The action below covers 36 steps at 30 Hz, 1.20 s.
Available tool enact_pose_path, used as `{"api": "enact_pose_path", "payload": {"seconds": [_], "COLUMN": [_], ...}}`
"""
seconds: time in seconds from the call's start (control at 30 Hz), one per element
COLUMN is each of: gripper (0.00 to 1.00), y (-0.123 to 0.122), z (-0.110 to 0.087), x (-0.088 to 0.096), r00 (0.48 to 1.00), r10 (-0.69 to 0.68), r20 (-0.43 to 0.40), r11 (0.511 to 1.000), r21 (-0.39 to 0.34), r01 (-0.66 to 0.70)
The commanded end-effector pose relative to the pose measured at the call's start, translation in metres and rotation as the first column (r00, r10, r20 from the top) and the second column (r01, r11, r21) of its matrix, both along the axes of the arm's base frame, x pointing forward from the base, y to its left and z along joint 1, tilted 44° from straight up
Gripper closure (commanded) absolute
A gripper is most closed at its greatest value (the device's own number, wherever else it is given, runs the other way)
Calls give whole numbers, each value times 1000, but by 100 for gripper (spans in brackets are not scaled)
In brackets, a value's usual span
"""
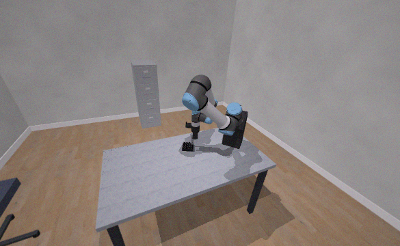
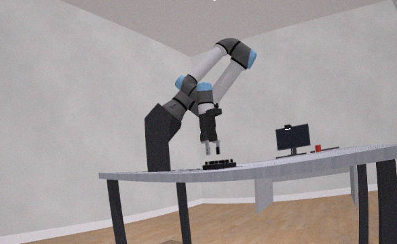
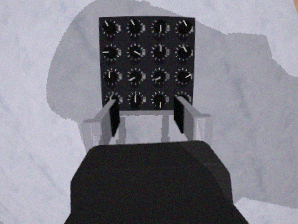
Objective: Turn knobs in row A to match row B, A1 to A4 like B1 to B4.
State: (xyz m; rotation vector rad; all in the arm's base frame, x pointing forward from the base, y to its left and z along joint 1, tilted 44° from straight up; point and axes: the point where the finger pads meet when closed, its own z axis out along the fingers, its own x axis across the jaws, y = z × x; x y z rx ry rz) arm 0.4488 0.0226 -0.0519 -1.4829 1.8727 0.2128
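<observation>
Knob box (image 1: 187, 147) (image 2: 219, 165) (image 3: 148, 64) sat upright and level on the table (image 1: 145, 181) (image 2: 286, 169) (image 3: 30, 150), probably so knobs could turn without the box tipping. Name plates lay right of the knobs in wrist view, so row A was likely the left column there. Gripper (image 1: 193, 141) (image 2: 213, 154) (image 3: 146, 109) hung above the box, pointing down, fingers wide, nothing between; likely kept high to clear knobs while lining up, wide to straddle one. Arm (image 1: 215, 114) (image 2: 208, 64) arched over from its pedestal (image 1: 234, 138) (image 2: 157, 146) beside the box, likely for a straight-down approach. Monitor (image 2: 293, 137) and red cup (image 2: 317, 148) well apart from box.
</observation>
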Motion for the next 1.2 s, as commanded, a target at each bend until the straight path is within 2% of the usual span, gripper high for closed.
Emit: {"api": "enact_pose_path", "payload": {"seconds": [0.0, 0.43, 1.17], "gripper": [0, 0, 0], "y": [2, 9, 8], "z": [-3, -8, -7], "x": [-8, -24, -24], "r00": [1000, 1000, 1000], "r10": [-1, -1, 0], "r20": [2, 2, 4], "r11": [1000, 1000, 1000], "r21": [-3, -2, -5], "r01": [1, 1, 0]}}
